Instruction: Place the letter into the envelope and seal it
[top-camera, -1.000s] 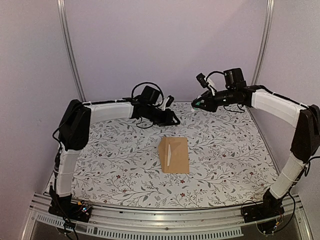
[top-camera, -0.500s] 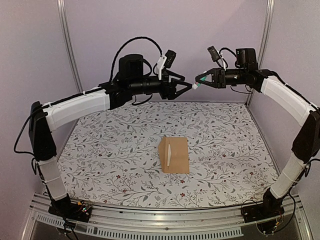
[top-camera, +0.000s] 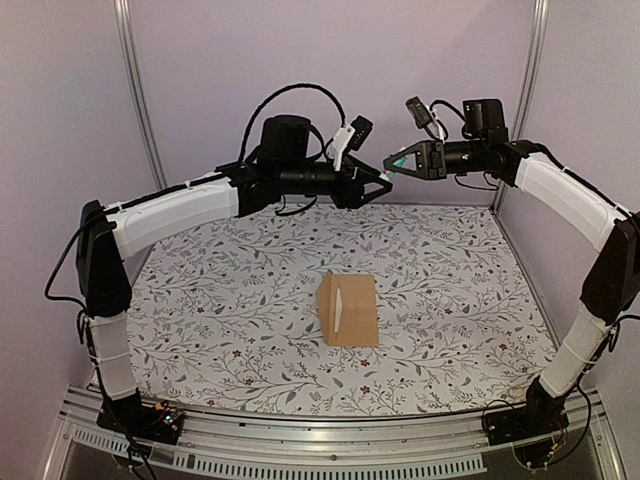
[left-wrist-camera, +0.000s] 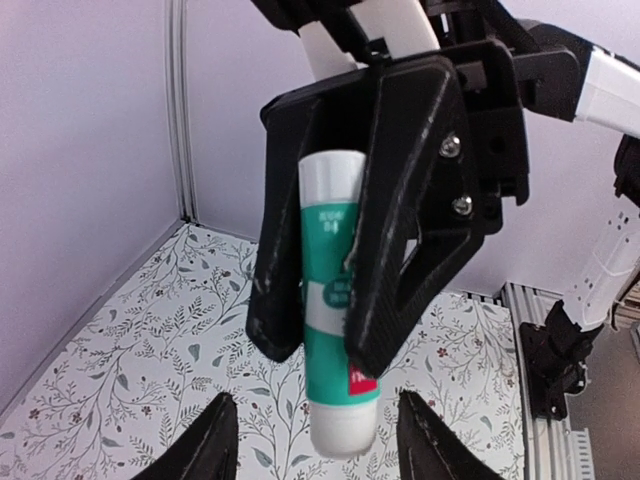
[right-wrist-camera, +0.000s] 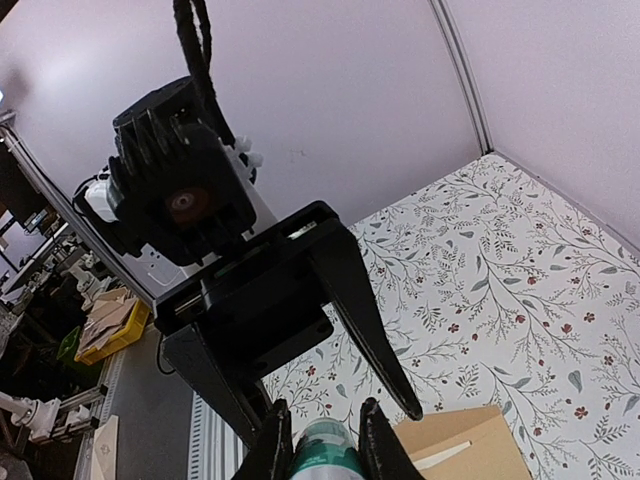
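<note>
Both arms are raised well above the surface (top-camera: 200, 300) and reach toward each other over its far side, so the two grippers meet in the air. The left arm (top-camera: 170, 212) stretches up from its base and runs long and nearly level to the right. The right arm (top-camera: 565, 195) climbs from its base and bends left at a similar height. The right gripper (top-camera: 400, 160) is clamped on a white and green glue stick (left-wrist-camera: 335, 330), one black finger on each side of the tube, with the tube's end pointing at the left gripper (top-camera: 383, 182). The left gripper stands open and holds nothing. In the left wrist view its fingertips (left-wrist-camera: 215, 440) sit wide apart on either side of the tube's end without touching it. The envelope (top-camera: 349, 310) lies flat near the middle of the surface, far below both grippers, with a thin cream sliver (top-camera: 341, 305) showing on its left part. I cannot tell whether that sliver is the letter's edge. A second ago the left arm was folded low with its gripper near the surface behind the envelope, and the right gripper hung lower. Half a second ago both were already up, and since then the left arm's elbow has shifted right. The envelope has not moved.
</note>
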